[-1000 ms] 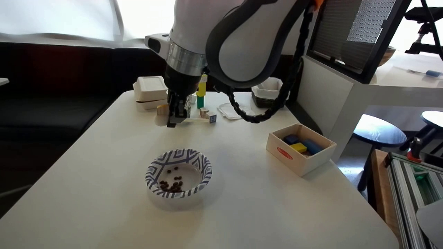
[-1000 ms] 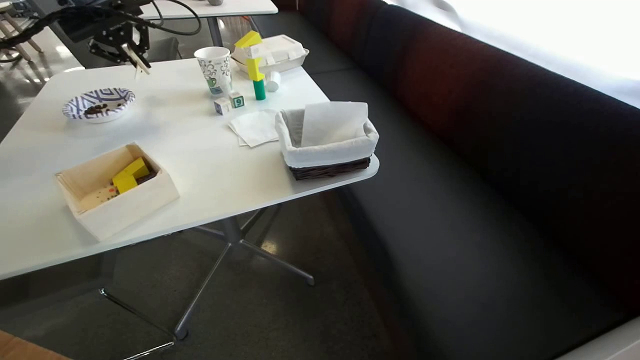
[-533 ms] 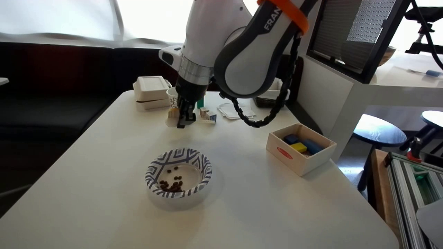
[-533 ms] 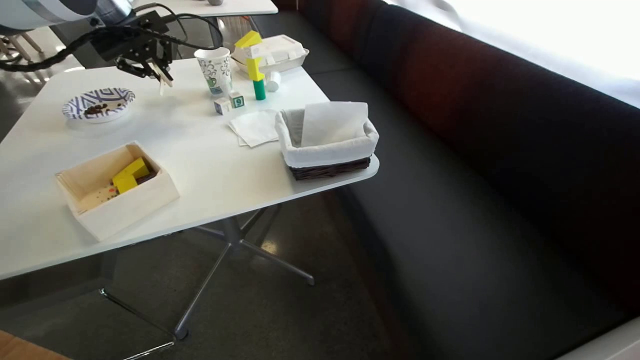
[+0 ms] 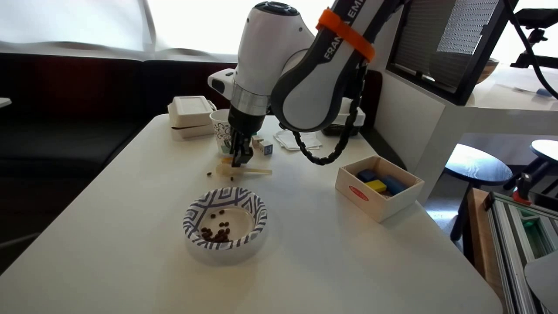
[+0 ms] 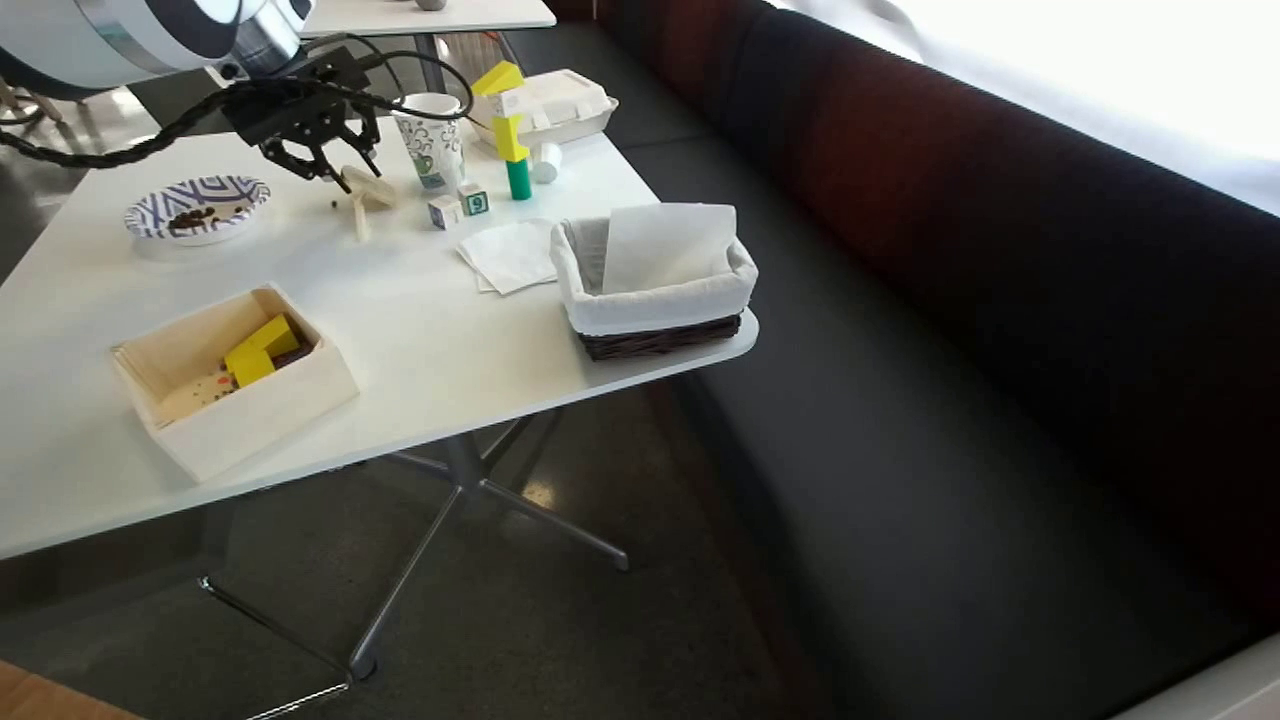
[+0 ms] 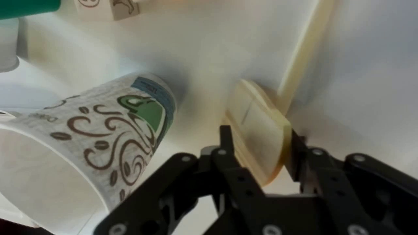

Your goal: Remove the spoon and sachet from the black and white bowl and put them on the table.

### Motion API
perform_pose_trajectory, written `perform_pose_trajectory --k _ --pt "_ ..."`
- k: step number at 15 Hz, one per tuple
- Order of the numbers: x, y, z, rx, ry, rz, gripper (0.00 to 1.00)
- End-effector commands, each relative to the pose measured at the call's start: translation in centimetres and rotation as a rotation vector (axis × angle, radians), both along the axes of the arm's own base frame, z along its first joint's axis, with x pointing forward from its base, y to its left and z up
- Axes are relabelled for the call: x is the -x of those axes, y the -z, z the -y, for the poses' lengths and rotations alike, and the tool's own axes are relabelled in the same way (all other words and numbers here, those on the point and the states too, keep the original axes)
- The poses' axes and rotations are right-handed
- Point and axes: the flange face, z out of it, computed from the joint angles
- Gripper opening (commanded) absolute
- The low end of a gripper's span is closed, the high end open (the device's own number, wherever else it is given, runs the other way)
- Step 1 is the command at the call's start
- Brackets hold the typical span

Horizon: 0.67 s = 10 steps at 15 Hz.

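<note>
Plainly, end effector [image 7: 262, 145] gapes wide around squarish tan sachet [image 7: 256, 130]; slim-handled spoon [image 7: 303, 57] on smooth table [image 5: 331, 257].

I see a cup [image 7: 130, 130] standing upright, with two toy cubes [image 6: 446, 211] near it. By the cubes, a block tower [image 6: 512, 138] rises from a green base [image 6: 519, 181] to a yellow wedge [image 6: 497, 78], a white cylinder [image 6: 547, 164] just beside its foot. I also see a carton [image 6: 560, 112] near the cup, napkins [image 6: 512, 255] near a lined basket [image 6: 660, 340], a wooden box [image 6: 262, 415] holding yellow and blue blocks [image 5: 393, 185], and a dark bench [image 6: 850, 450].
</note>
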Motion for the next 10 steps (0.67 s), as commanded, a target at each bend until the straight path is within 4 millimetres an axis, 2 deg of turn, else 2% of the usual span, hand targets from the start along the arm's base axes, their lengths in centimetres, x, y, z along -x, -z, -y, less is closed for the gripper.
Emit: perform_pose_trajectory --k 1,4,7,10 --pt "0.2 -0.8 -1.2 -0.021 0.005 -0.004 0.75" --pt "1.1 -2.8 -2.9 -0.074 0.043 -0.01 0.97" --pt "1.5 -5.3 -4.2 -0.129 0.068 0.016 1.0" --pt "1.7 -7.1 -4.4 -0.148 0.105 0.031 1.0"
